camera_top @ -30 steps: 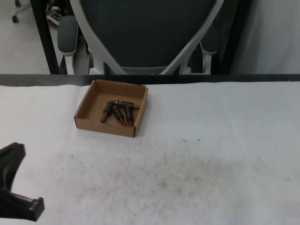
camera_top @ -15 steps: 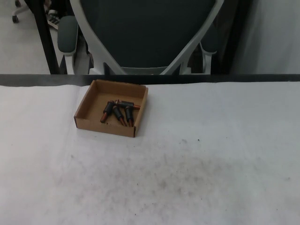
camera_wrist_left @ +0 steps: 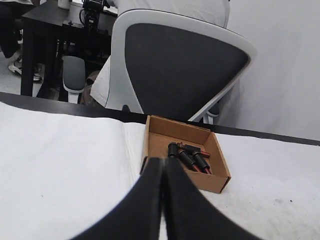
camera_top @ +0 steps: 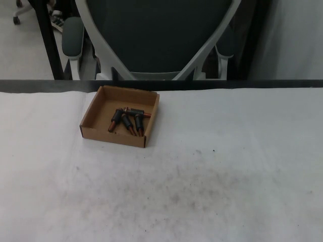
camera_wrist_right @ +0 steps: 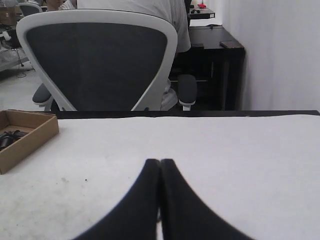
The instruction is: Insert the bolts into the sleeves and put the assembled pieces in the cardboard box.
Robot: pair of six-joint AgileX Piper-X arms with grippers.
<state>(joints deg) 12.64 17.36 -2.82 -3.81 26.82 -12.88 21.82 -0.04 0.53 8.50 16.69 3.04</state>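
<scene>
Pieces [camera_top: 128,121], each a bolt in a black sleeve, lie bunched inside the cardboard box [camera_top: 113,137], left of centre in the upper half of the high view. Their long axes fan out. Most run down the frame, dark sleeves at the upper end and reddish tips aimed at the box's near wall. One lies crosswise behind them, its tip toward the right wall. The box sits on the white-covered bench [camera_top: 227,176], before an office chair [camera_top: 151,35]. Both the left gripper [camera_wrist_left: 162,161] and the right gripper [camera_wrist_right: 160,162] are pressed closed on nothing, clear of the box.
</scene>
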